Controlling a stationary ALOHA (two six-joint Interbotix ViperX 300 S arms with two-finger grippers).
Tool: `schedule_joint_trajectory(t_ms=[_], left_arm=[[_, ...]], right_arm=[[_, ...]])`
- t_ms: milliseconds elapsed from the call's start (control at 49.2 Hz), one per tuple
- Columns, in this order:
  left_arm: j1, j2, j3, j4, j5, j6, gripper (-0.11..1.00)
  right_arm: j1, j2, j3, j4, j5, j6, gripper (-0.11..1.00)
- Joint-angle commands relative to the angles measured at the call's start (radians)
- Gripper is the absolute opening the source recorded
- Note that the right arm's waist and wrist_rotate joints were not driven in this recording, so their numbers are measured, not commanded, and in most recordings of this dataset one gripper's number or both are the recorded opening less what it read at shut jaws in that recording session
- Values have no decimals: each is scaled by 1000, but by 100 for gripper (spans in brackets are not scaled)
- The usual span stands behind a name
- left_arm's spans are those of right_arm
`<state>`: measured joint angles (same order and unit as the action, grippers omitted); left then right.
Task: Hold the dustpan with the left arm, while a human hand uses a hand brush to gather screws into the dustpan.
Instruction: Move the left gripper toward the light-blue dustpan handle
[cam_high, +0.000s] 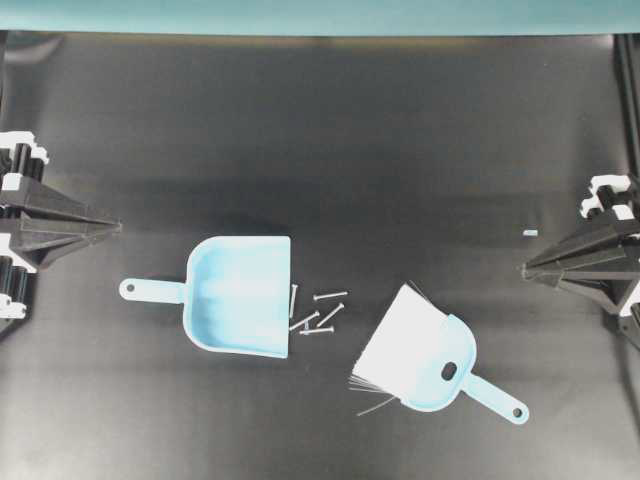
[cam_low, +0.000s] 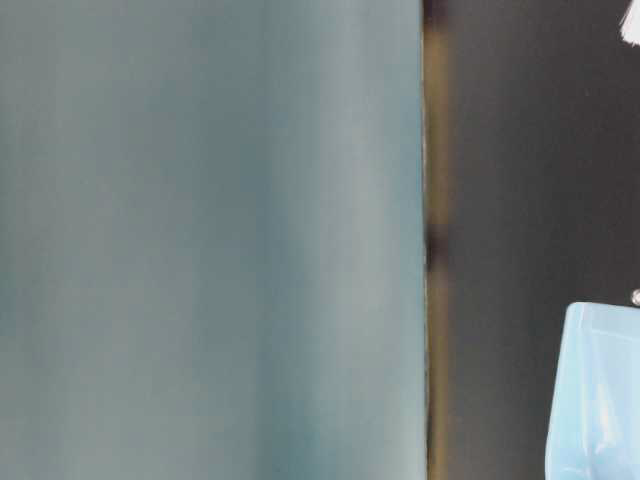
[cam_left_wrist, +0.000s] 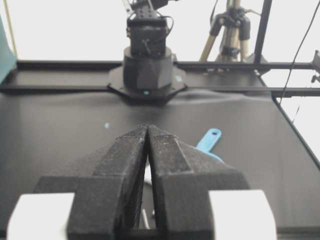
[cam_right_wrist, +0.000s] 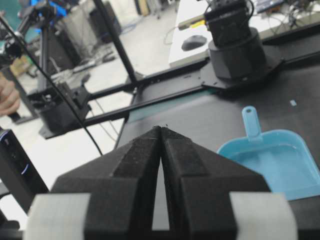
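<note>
Closed left gripper (cam_left_wrist: 148, 131) well apart from dustpan (cam_high: 240, 295); screws (cam_high: 318, 312) seemingly at its lip

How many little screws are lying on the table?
5 screws, though they overlap, so one may be hidden. One lies against the dustpan's open edge, one higher to its right, and three crossed in a bunch just below, left of the brush.
</note>
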<state>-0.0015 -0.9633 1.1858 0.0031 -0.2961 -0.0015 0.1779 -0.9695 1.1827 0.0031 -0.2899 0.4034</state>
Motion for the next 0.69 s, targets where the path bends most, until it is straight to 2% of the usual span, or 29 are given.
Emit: schedule_joint_trajectory(t_ms=[0,81,224,386,671], left_arm=[[-12,20,-14,41,31,-9,6],[-17,35,-14,40,66,-12,0],[-18,58,-14,40,106,-14,0],[-18,138,-14,40,244,-15,0],[-32,279,-35,41,350,-12,0]], right_arm=[[0,8,-11,-5,-5,0,4],[0,-2,0,-5,37,0,0],[0,-49,5,-3,183,0,0],[0,-152,54,-5,348,0,0],[0,-364,186,-5,368,0,0]])
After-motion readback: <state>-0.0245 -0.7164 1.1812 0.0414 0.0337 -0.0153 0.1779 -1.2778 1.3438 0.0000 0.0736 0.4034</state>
